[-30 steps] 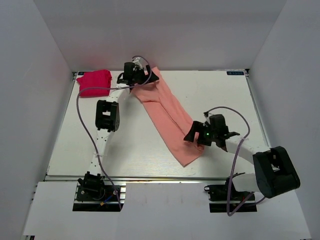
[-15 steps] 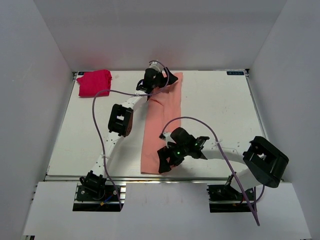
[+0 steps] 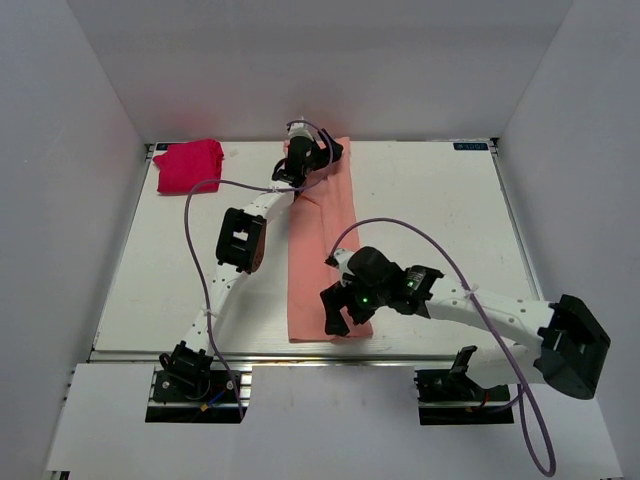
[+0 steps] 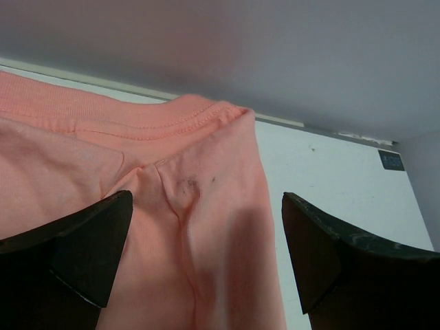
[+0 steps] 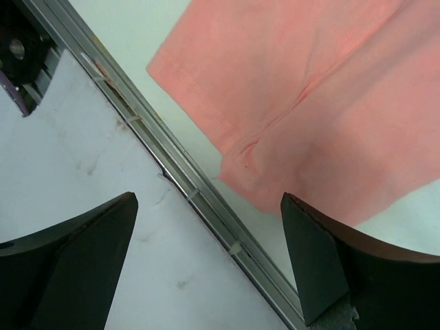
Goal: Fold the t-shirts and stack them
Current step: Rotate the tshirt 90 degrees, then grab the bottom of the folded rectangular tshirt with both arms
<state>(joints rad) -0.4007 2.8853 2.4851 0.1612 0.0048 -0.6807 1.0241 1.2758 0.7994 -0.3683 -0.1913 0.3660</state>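
The salmon t-shirt [image 3: 320, 250] lies folded into a long narrow strip, running from the table's back edge to its near edge. My left gripper [image 3: 320, 155] is open just above the far end, with the collar seam [image 4: 185, 117] ahead of its jaws [image 4: 206, 199]. My right gripper [image 3: 340, 315] is open over the near end. The shirt's near corner [image 5: 254, 172] lies beyond its jaws [image 5: 208, 199]. Neither gripper holds cloth. The magenta-red t-shirt [image 3: 188, 165] sits as a small folded bundle at the back left corner.
The white table [image 3: 430, 210] is walled by grey panels at the back and both sides. A metal rail [image 5: 172, 168] marks the table's near edge, right under my right gripper. The left arm's purple cable [image 3: 195, 215] loops above the left half.
The salmon strip swung from a diagonal to a straight near-far line. The left arm carried its far end rightward, the right arm carried its near end leftward. Both grippers now stand open.
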